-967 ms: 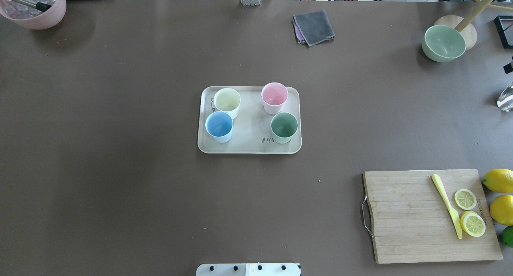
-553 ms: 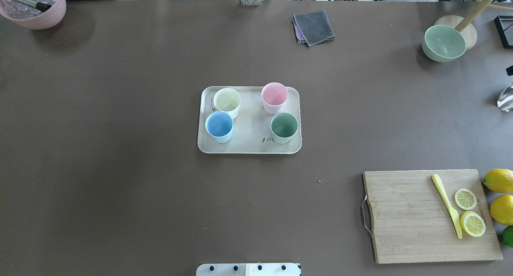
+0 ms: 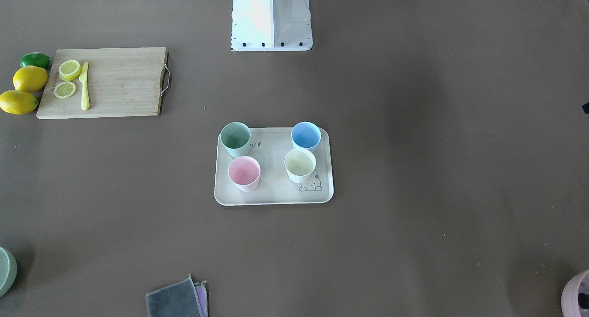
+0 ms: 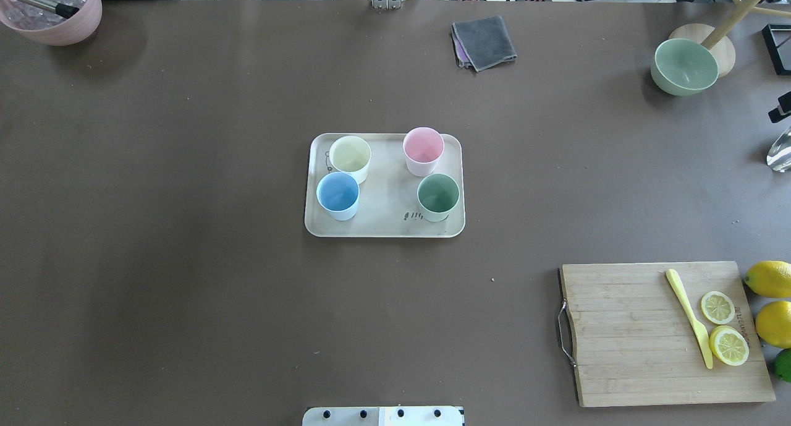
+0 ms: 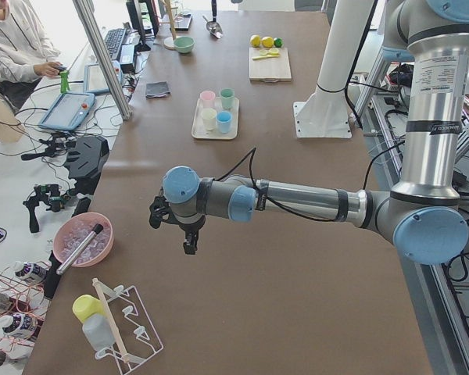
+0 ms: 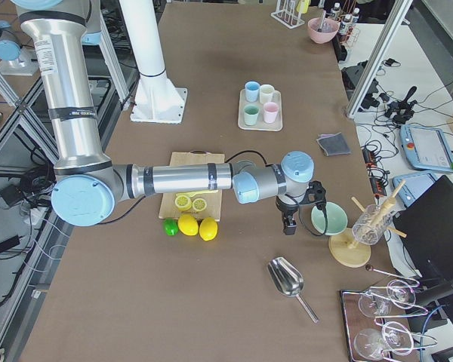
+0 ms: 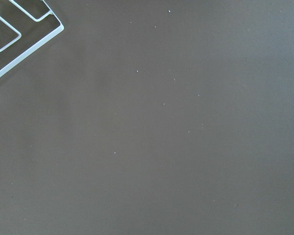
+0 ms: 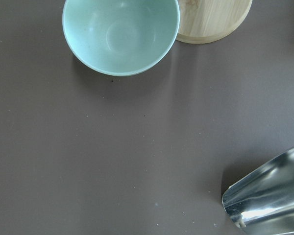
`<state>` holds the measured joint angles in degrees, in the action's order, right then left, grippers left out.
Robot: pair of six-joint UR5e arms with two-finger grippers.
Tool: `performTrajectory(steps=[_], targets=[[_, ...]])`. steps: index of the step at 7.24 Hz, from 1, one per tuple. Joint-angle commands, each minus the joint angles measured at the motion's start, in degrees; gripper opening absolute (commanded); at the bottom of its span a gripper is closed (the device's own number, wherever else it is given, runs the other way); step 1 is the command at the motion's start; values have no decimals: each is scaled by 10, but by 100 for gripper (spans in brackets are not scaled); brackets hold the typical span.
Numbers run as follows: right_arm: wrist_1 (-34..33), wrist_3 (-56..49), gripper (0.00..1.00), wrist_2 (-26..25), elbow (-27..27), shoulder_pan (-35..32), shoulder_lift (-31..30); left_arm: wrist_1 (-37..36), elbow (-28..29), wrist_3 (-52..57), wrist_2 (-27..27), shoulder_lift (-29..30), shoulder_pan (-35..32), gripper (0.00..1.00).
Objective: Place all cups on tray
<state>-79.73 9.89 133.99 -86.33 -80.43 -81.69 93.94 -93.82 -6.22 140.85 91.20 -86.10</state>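
tray (image 4: 383,225): cream-beige, with a dark line bunny drawing (image 3: 311,184) in one corner.
pale yellow cup (image 4: 350,154), pink cup (image 4: 423,146), blue cup (image 4: 337,192), sage green cup (image 4: 438,194).
table (image 4: 185,259): plain dull brown.
cutting board (image 4: 630,339): light wood grain.
knife (image 4: 688,315): pale yellow.
lemons (image 4: 768,278): yellow.
lime (image 4: 783,364): green.
bowl (image 4: 685,64): mint green.
cloth (image 4: 485,41): grey over purple.

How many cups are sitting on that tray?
4, all upright on the tray. In the overhead view: pale yellow cup back left, pink cup back right, blue cup front left, green cup front right. None seems hidden.
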Motion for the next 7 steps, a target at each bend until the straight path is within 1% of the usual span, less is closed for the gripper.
performTrajectory(steps=[1,2,3,4,7], targets=[[-81,-31,100,-7,-49,-16,-1,8,7,1,-1,-3,-3,98],[-104,-49,100,-19,-73,-21,-20,8,6,2,-1,2,-11,98],[-105,-81,100,-16,-71,-22,-29,7,8,2,-14,5,-13,98],[-105,-81,100,-11,-75,-31,-33,8,2,2,-36,5,-16,98],[-99,-82,100,-7,-75,-31,-44,8,0,2,-37,6,-21,98]])
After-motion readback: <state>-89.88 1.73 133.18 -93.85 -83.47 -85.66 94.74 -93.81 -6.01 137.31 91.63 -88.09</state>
